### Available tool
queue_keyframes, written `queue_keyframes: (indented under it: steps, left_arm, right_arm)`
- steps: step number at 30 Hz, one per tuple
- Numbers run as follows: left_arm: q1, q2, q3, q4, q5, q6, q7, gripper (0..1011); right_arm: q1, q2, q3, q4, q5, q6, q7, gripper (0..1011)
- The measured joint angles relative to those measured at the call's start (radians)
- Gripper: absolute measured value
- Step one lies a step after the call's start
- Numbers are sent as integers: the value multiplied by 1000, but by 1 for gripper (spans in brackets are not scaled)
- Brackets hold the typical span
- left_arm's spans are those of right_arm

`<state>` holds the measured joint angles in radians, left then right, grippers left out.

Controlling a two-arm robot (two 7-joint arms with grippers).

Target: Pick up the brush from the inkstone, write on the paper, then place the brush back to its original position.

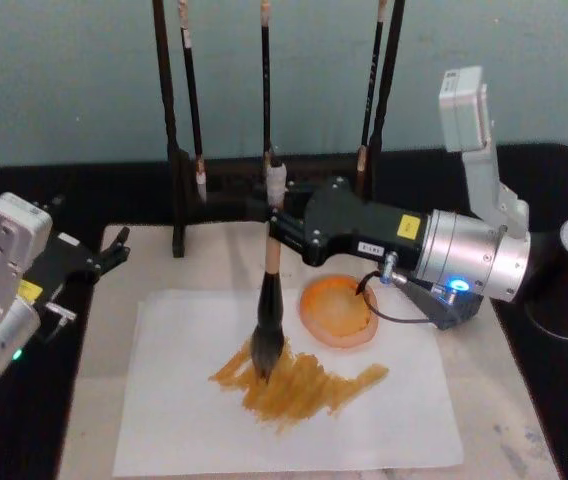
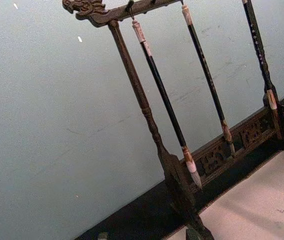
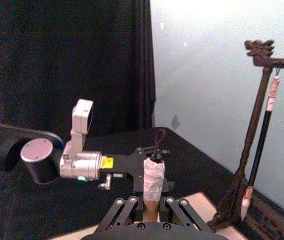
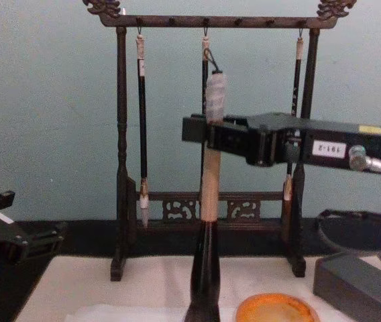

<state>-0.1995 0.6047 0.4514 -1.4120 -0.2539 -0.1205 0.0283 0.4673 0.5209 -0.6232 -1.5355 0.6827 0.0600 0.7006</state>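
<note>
Black and grey, the left end effector (image 1: 112, 252) sits parked off the felt mat (image 1: 94, 390), at 9 o'clock from the paper (image 1: 184, 410), so it poses little risk.

The paper looks thin and nothing but the inkstone weighs it down. With amber strokes (image 1: 309, 385) already wet across its middle, a sideways drag of the bristles may well wrinkle, shift or tear it.

The brush (image 1: 270, 290) stands upright with its bushy tip pressed onto the paper at the strokes' 9 o'clock end. Pushing lower would probably splay the hairs and blot the sheet.

The right end effector (image 1: 272, 224) is clamped firmly on the tan handle, high up near the white-wrapped end. With so much brush below the grasp, the handle could pivot in it if the tip snags.

At 12 o'clock, close behind, stands the rack (image 4: 257, 21). Its middle thin brush (image 1: 265, 80) hangs just beyond the held handle's top, so a careless lift may knock it swinging.

The inkstone (image 1: 339, 312), an amber round dish, lies at 2 o'clock from the tip, on the paper's far edge. A black cable (image 1: 369, 298) droops over its rim and might dip in or nudge it. On the way back, a loaded tip could drip across the sheet.
</note>
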Motion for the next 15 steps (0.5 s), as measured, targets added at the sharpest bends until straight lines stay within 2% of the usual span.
queue_keyframes:
  steps: [15]
  left_arm:
    - [0,0,0,0,0,0,0,1010]
  right_arm:
    - [0,6,-29,15,-35,5,10,161]
